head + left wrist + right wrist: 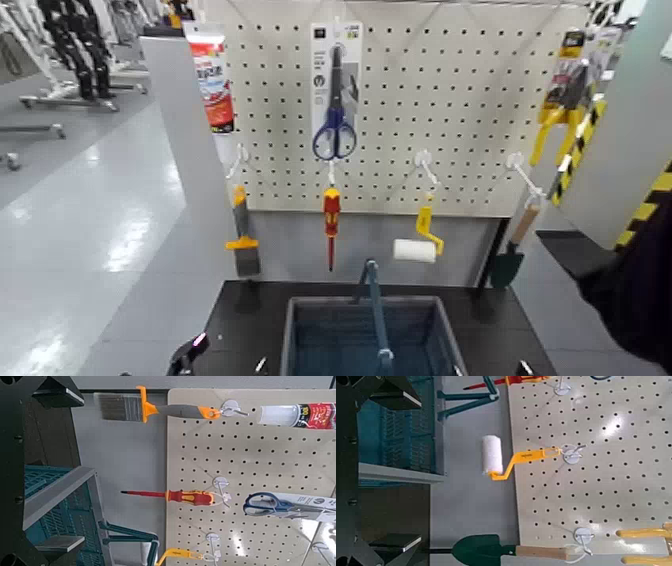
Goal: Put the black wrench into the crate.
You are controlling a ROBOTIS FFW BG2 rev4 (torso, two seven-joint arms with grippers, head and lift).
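Looking down from the head camera, you are seeing the crate (290,335) sitting on the dark table (245,310) at near centre, its blue handle (375,305) standing arched over it. Behind it the pegboard (450,100) is carrying blue-handled scissors (334,130), a red-and-yellow screwdriver (331,215), a yellow paint roller (420,245), a brush (243,240) to the left and a green trowel (508,262) to the right. You cannot tell from these views where the black wrench is.

Your left gripper (59,467) is hovering at the near left of the crate, its fingers (57,393) standing apart and holding nothing. Your right gripper (399,465) is hovering at the near right of the crate, its fingers (395,541) likewise spread apart around nothing. Both wrist cameras are facing the crate's slotted wall and the pegboard beyond.
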